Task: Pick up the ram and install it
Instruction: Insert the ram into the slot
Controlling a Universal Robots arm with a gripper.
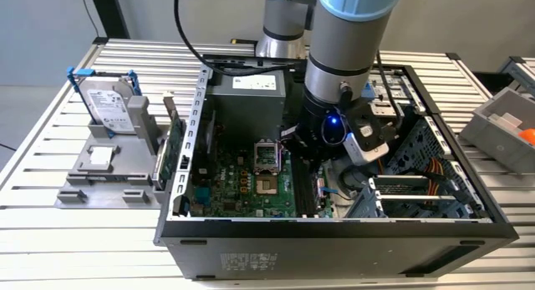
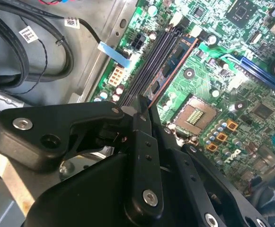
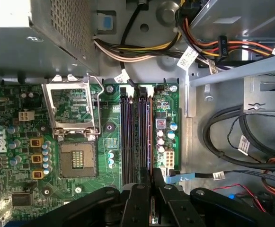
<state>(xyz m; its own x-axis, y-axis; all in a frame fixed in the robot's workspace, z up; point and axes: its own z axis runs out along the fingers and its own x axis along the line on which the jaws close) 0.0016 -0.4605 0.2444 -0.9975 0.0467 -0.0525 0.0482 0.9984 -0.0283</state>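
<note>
The ram [image 2: 177, 53] is a slim dark stick with black chips, standing on edge in one of the black memory slots [image 3: 128, 137] of the green motherboard [image 3: 14, 156]. In the first wrist view I see it from above as a thin reddish edge [image 3: 150, 137]. My gripper [image 3: 152, 189] is right over the stick's near end, its black fingers [image 2: 144, 142] shut on the ram. In the exterior view the arm's wrist [image 1: 334, 130] reaches down into the open computer case [image 1: 334, 230], over the slots beside the processor socket [image 1: 264, 153].
Bundled cables [image 3: 232, 137] and a metal drive cage [image 1: 422, 152] lie close beside the slots. The grey power supply [image 1: 247, 108] sits in the case's far left corner. Outside, at the exterior view's left, stand a green card on edge [image 1: 171, 152] and a hard drive in a blue frame [image 1: 113, 105].
</note>
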